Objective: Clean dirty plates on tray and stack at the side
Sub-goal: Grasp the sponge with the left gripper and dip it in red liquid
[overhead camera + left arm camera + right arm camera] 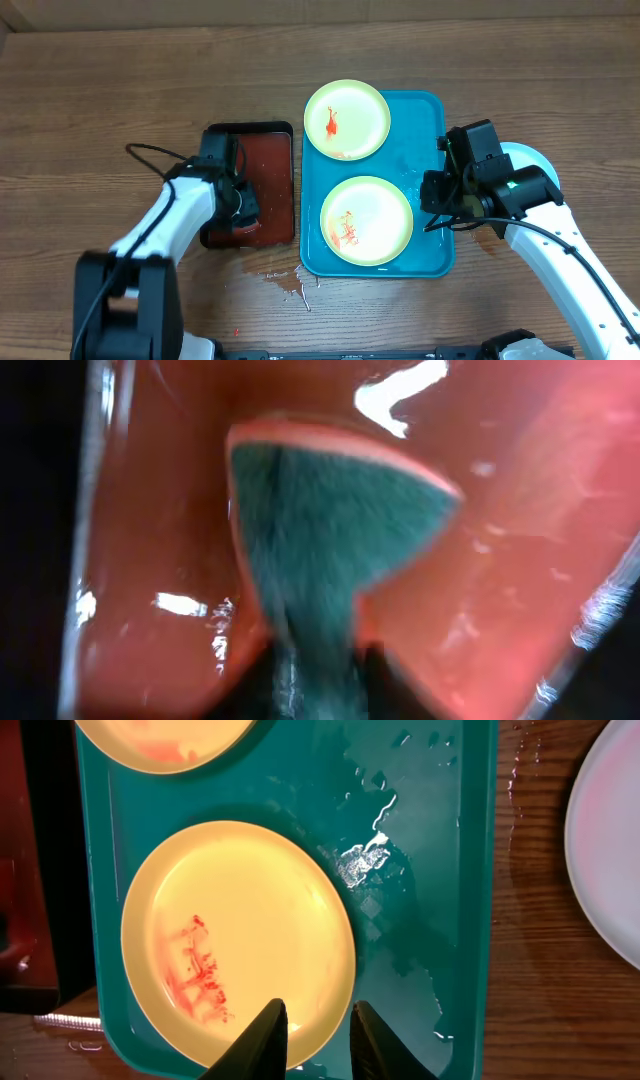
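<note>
Two red-smeared yellow-green round plastic plates (347,119) lie on the turquoise rectangular plastic tray (428,125), the right gripper (315,1020) narrowly parted over one's rim, while the left gripper (320,665) pinches a green sponge (330,530) inside a black tray of red liquid (250,128).

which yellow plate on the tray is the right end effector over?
The yellow-green plate nearer the robot, with the streaky red smear: the right end effector is over its rim. The other plate lies at the far end of the tray.
</note>
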Tool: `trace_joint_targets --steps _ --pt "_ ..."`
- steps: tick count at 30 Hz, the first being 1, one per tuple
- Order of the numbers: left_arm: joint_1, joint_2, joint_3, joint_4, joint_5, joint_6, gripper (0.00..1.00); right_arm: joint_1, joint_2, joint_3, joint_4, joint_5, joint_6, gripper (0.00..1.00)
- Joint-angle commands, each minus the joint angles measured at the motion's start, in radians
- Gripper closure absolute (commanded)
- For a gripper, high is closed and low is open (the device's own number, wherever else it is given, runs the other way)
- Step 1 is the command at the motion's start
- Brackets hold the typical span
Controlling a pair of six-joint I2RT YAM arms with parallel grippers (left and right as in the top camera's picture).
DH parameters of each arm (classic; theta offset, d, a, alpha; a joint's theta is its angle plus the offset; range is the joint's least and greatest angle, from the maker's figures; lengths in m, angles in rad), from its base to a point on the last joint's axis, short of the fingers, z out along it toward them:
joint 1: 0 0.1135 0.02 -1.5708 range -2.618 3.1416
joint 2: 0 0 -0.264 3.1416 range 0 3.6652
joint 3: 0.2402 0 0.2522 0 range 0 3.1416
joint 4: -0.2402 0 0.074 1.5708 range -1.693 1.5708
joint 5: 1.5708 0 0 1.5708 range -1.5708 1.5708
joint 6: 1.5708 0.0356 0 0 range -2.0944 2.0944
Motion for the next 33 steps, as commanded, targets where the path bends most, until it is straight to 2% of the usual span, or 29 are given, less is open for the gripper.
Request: trace_joint_targets --steps 1,4,9,11,14,19,28,30,33 --pt "-0.003 0.063 0.004 0.006 0.027 -0.015 0.96 -0.002 -0.003 0.012 0.003 -0.006 0.004 0.77" --pt "-0.003 0.064 0.012 -0.005 0.035 -0.014 0.96 -0.002 -0.003 0.011 0.002 0.011 0.006 0.8" --pt "0.0 0.004 0.082 -0.094 0.015 -0.01 0.96 -0.038 0.002 -0.002 0.006 0.204 0.183 0.8" --pt "0.0 -0.037 0.125 -0.142 0.004 0.018 0.96 -0.068 0.013 -0.006 0.011 0.201 0.188 0.8" --pt "0.0 -0.099 0.203 -0.217 -0.02 0.067 0.96 -0.092 0.049 -0.006 0.011 0.178 0.151 0.79" --pt "-0.002 -0.155 0.323 -0.336 -0.022 0.134 0.96 -0.067 0.158 -0.008 0.014 0.008 -0.029 0.74" --pt "-0.002 -0.163 0.425 -0.45 -0.029 0.184 0.96 0.024 0.399 -0.008 0.121 0.026 -0.038 0.71" --pt "-0.002 -0.163 0.439 -0.473 -0.029 0.2 0.96 0.03 0.443 -0.008 0.131 0.026 -0.038 0.71" --pt "-0.002 -0.163 0.463 -0.504 -0.029 0.201 0.96 0.031 0.484 -0.013 0.131 0.026 -0.038 0.8"
